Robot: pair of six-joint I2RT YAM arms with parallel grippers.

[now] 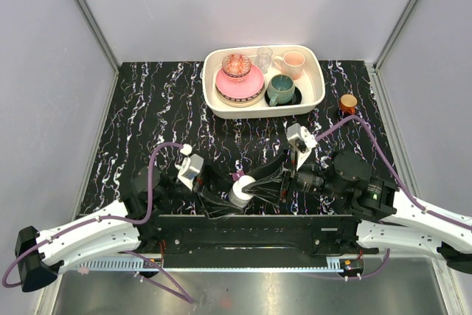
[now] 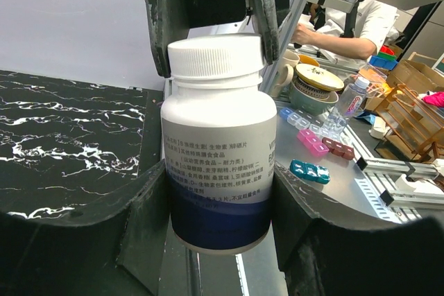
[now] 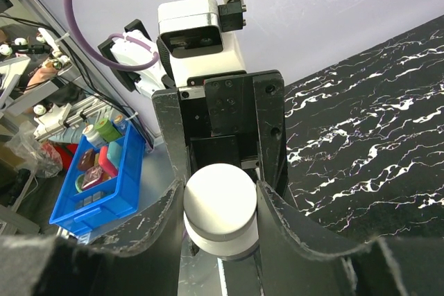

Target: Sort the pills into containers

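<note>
A white pill bottle [image 1: 241, 192] with a blue band hangs between the two arms near the table's front edge. My left gripper [image 2: 219, 185] is shut on the bottle's body [image 2: 216, 145], one finger on each side. My right gripper [image 3: 220, 206] is shut on its white cap [image 3: 218, 199], coming from the opposite end. In the left wrist view the right gripper's fingers [image 2: 158, 29] flank the cap [image 2: 215, 53]. A small magenta piece, which looks like the containers [image 1: 237, 177], peeks out just behind the bottle. The pills are hidden.
A cream tray [image 1: 316, 99] of crockery stands at the back middle, with a small brown orange-lidded jar [image 1: 348, 102] to its right. Beyond the table's edge are a blue bin [image 3: 104, 171] and loose coloured pill boxes [image 2: 312, 142].
</note>
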